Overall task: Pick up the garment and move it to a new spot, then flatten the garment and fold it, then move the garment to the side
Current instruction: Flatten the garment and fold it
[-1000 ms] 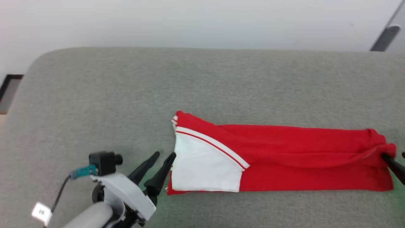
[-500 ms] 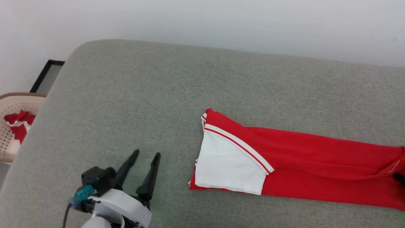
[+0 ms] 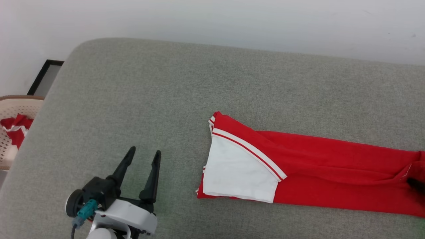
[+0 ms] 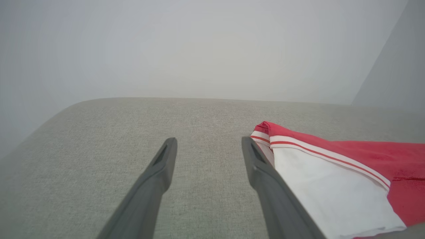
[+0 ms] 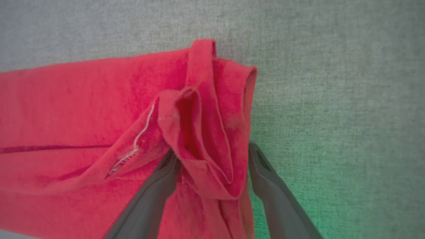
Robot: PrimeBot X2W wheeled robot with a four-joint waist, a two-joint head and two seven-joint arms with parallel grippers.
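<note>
Red cloth with a white panel, the garment (image 3: pixel 332 166) lies as a long, narrow folded strip on the right half of a grey cushion (image 3: pixel 132 99), its far end running off the right edge of the head view. The white panel sits at the strip's left end, bordered by a slanted red-and-white striped band, and the rest is plain red with a lengthwise crease. The left gripper (image 3: pixel 145 151) hovers over bare cushion near that white end but clear of it – its two dark fingers stand wide apart and hold nothing. In the left wrist view the left gripper (image 4: pixel 208 141) points toward the pale wall (image 4: pixel 199 49), with the garment (image 4: pixel 332 186) just beside its right-hand finger. The right gripper (image 5: pixel 212 151) is at the strip's other end, fingers spread as wide, and a bunched, rolled fold of the garment (image 5: pixel 83 99) lies between them; the cloth looks slack, not pinched, though one finger is partly hidden under it. Off the cushion's left edge stands a pale perforated basket (image 3: pixel 8 149) with another piece of red cloth (image 3: pixel 16 124) inside.
</note>
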